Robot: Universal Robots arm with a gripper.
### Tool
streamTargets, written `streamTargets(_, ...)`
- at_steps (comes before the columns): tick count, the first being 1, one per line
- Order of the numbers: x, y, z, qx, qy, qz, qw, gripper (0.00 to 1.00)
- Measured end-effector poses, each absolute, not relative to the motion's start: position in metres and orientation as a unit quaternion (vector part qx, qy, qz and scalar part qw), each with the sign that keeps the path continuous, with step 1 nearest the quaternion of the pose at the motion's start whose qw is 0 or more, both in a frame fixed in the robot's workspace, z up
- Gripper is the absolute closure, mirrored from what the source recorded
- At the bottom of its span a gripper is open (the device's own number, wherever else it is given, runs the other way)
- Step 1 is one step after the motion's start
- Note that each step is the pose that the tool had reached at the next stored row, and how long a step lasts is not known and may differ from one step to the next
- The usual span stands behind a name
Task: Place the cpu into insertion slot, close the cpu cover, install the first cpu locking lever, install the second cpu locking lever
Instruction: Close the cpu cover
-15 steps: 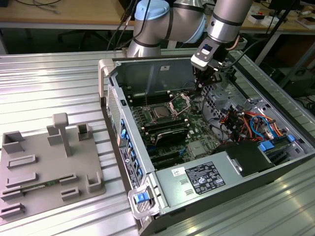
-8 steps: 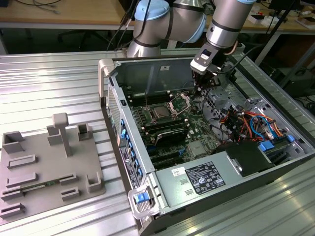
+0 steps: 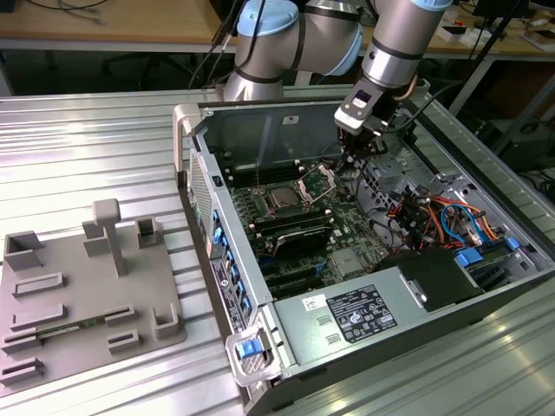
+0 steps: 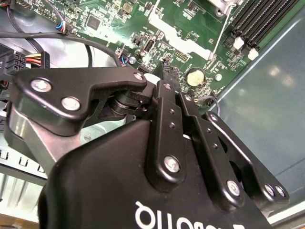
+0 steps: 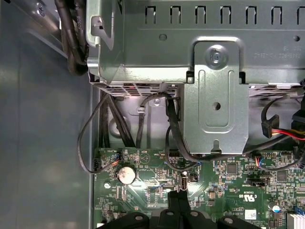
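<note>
Near the motherboard's [image 3: 345, 224] far edge, gripper [image 3: 353, 163] hangs, fingers together and empty, just beside the raised cpu cover [image 3: 317, 180]; cpu [image 3: 282, 198] sits seated beyond, toward the exterior view's left.

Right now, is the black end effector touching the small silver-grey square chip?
Apart. In the exterior view the black end effector hangs clear of the silver-grey cpu, with the raised silvery cpu cover between them.
</note>
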State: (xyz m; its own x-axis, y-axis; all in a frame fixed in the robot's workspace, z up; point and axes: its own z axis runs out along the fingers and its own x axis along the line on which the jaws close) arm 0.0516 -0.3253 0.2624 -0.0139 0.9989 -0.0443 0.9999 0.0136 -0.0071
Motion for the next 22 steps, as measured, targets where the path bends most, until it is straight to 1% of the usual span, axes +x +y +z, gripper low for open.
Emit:
streamTargets(16,0.052,-0.325,0.257,0.702,0.712,-0.018,0.013,0.89)
streamTargets(22,0.051,-0.325,0.246,0.702,0.712,-0.018,0.013,0.89)
